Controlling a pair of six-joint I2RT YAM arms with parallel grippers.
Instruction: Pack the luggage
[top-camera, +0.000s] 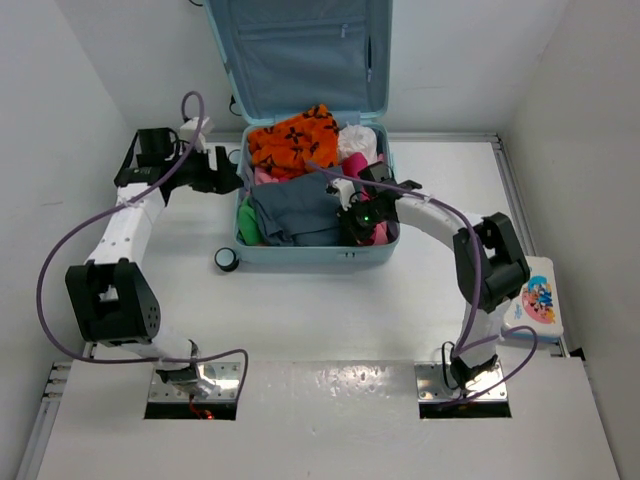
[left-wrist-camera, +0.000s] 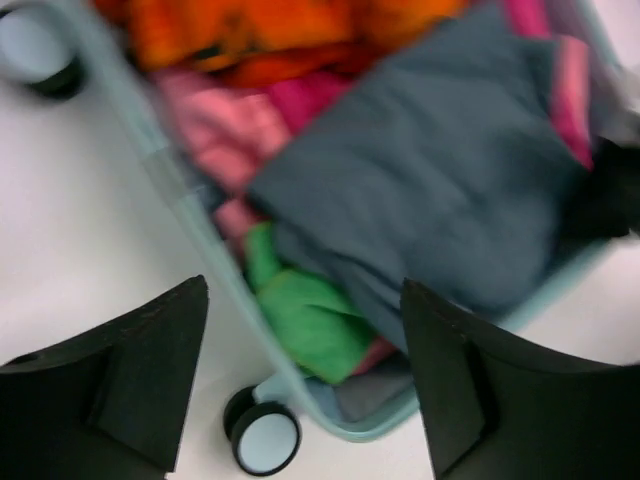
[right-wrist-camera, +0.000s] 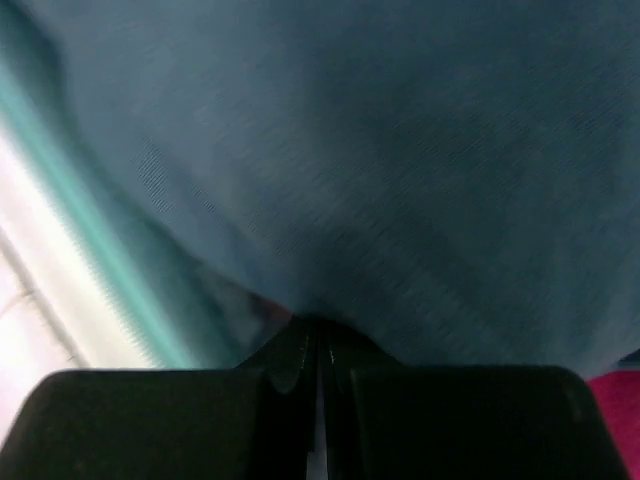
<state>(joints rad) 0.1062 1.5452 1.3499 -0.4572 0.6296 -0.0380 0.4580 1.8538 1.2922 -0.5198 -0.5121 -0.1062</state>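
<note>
White worktop (top-camera: 330, 300), white walls on three sides. You have the luggage (top-camera: 300, 254) at upper centre of the top view. It is open, with its lid (top-camera: 300, 60) upright against the back wall. Shell is full: orange patterned garment (top-camera: 295, 140) at the back, grey garment (top-camera: 295, 210) in front, green cloth (left-wrist-camera: 310, 320) in the lower-left corner. Your left pincer (left-wrist-camera: 302, 290) is at the shell's left wall, fingers spread wide, holding nothing. Your right pincer (right-wrist-camera: 318, 330) is inside the shell's right half, fingers pressed together on a fold of the grey garment. One wheel (top-camera: 227, 259) shows at the shell's lower left. Small white box (top-camera: 535, 295) lies at right, beside the right arm.
</note>
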